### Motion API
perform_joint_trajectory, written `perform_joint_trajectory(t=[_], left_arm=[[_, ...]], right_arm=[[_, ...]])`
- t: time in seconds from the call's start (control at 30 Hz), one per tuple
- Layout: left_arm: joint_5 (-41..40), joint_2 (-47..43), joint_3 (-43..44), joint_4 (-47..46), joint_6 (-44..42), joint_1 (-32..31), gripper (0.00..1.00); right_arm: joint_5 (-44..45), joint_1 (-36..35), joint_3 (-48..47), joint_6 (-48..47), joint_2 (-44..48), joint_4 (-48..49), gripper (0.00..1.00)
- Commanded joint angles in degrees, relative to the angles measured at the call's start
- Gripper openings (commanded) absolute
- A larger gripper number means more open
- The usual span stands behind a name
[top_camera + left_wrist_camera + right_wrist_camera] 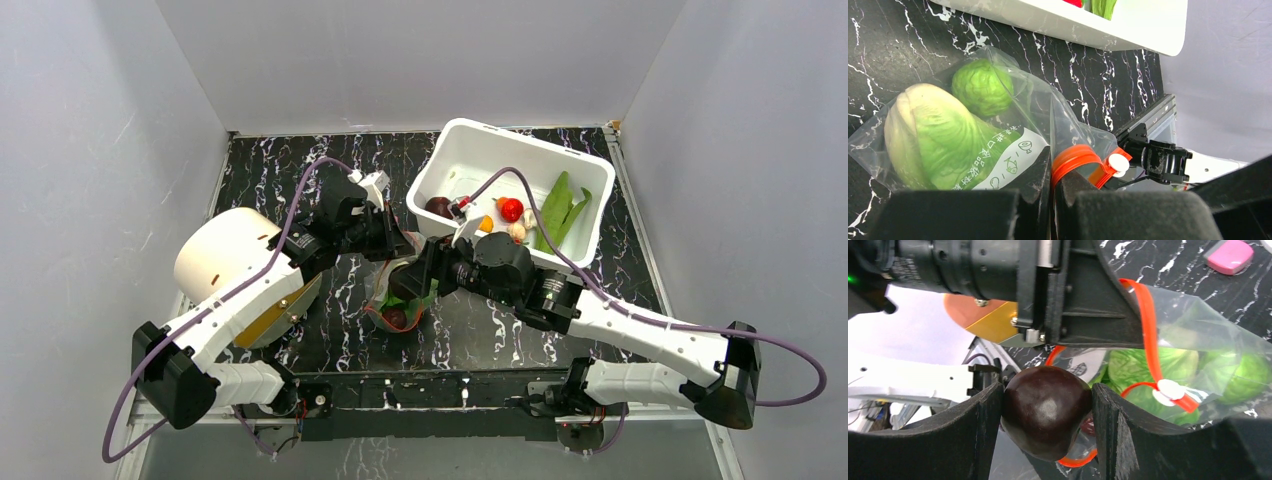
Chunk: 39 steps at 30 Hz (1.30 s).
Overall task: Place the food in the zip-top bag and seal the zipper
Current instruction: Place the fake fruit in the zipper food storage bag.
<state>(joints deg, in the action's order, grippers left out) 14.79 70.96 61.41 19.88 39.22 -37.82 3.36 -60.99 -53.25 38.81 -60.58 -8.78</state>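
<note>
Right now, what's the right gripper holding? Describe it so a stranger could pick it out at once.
In front of the white tub sits the clear bag. At its orange-red mouth, the right gripper clamps a glossy dark purple round. The bag's cabbage and ball are green and another dark round lies in the tub; only this one is gripped.

Bright, even light; near foregrounds in wrist views blurred.

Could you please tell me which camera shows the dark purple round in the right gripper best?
Right wrist: the dark purple round shows large and unobstructed, clamped between the fingers of the right gripper. In the top external view the arms largely hide it; the left wrist misses it.
</note>
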Motion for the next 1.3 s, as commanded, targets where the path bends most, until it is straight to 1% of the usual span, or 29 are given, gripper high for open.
perform_joint_trajectory(t=[0.0,0.1,0.27,0.47,0.53,0.67,0.83,1.03,1.17,1.27], left_arm=[[3.3,-0.3,2.3,1.4,0.9,0.6,0.00],[4.5,0.5,3.5,2.8,0.9,1.0,0.00],[4.2,1.1,4.2,4.0,0.7,1.2,0.00],[4.2,0.8,3.5,3.7,1.7,1.5,0.00],[4.0,0.8,3.5,3.9,1.7,1.6,0.00],[3.9,1.0,3.5,3.9,1.7,1.9,0.00],[3.7,1.4,3.5,4.0,1.2,2.0,0.00],[2.2,1.3,3.4,4.7,-0.2,2.1,0.00],[2.0,1.0,3.5,4.5,-1.2,2.1,0.00],[1.2,0.0,2.9,3.6,-3.0,2.1,0.00]], right_arm=[[4.0,-0.2,1.1,0.3,-0.1,4.0,0.46],[3.3,-0.3,0.6,0.8,-2.3,3.3,0.48],[3.2,-0.3,1.2,2.4,-3.7,5.9,0.49],[5.6,-0.4,1.2,2.0,-4.4,6.1,0.65],[5.3,-0.4,0.8,1.8,-4.4,5.7,0.68],[5.1,-0.4,0.1,1.5,-3.6,5.0,0.72],[5.8,-0.4,-1.9,0.9,-2.5,2.7,0.71],[6.9,-0.4,-9.0,-2.9,-3.1,-4.0,0.71],[11.9,0.0,-14.1,-7.0,-4.2,-10.0,0.71],[16.1,2.0,-17.4,-10.0,-5.5,-15.3,0.70]])
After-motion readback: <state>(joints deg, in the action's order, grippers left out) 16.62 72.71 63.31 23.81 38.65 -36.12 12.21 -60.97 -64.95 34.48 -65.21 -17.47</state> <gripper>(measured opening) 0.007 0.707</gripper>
